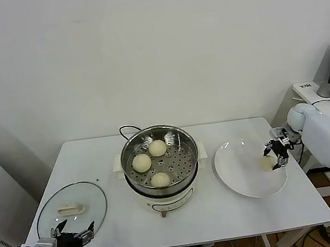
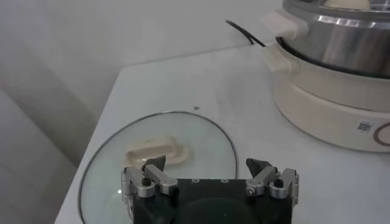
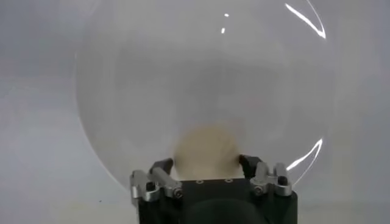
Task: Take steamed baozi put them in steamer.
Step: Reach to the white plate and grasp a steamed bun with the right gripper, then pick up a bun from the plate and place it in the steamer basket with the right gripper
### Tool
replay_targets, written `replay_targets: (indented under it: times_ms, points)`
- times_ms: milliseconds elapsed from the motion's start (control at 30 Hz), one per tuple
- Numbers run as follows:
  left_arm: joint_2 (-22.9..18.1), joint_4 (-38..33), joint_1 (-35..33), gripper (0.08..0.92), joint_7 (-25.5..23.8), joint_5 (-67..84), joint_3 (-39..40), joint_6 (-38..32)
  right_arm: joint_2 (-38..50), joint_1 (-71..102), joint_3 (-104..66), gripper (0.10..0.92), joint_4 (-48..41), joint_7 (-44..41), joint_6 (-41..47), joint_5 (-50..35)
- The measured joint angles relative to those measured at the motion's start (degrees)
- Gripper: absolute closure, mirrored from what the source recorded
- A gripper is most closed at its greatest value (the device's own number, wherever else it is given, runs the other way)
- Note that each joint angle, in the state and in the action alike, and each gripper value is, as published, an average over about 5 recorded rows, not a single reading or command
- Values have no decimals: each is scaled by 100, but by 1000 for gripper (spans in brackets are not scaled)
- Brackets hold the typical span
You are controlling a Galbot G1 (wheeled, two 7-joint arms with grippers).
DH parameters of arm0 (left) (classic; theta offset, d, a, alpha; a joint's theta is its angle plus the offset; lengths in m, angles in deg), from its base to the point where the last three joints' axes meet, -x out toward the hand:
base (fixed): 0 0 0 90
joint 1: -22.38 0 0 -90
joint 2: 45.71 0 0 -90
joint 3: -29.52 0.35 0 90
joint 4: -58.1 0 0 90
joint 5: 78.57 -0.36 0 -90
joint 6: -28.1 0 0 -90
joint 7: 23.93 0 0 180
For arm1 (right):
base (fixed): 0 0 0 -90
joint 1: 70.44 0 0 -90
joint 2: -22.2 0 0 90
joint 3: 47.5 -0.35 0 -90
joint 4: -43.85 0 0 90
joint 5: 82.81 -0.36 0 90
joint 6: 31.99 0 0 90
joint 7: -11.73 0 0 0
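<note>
three of the steamed baozi already sit on the perforated floor of the steamer, spread apart from one another, one toward the back, one on the robot's left side, one toward the front. the steamer stands mid-table on its white base, black cord trailing behind. the fourth baozi is on the white plate, on the robot's right side of the steamer, and the right gripper is down on it: in the right wrist view the bun sits between the two fingertips, which stand close against its sides, the jaws narrowed around it. whether the hold is already firm i cannot tell; the bun looks to be resting on the plate, not lifted. the left gripper hangs idle at the near left corner, over the edge of the glass lid lying flat on the table, its fingers spread wide and empty; the lid's cream handle shows just beyond them. by my reckoning the job is about three quarters done: what remains is closing on this last bun, carrying it across to the pot and setting it in the free space among the others.
</note>
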State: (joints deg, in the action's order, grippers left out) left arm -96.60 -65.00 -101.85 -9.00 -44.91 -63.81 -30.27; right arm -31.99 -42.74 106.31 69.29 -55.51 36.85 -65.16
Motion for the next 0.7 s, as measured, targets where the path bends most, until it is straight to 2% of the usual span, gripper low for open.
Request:
replay_targets:
  times_ms: [100,200,433,700]
  points:
    - [-6,-19,-3,177,0,0,1,0,-15,12,-12,550,-5,-25,24,-4]
    - [-15,-34,-16,177,-1,-3,-2,0,-8,14,-2,592,12,-65,57,-43]
    - [-41,-68,-70,177,11,-54,-51,27,146,-150,345,593,264,-180,244,-465]
    - [-79,-158,-124,177,25,-91,-107,51,618,-1214,1998,592,1302,-258,997,-2049]
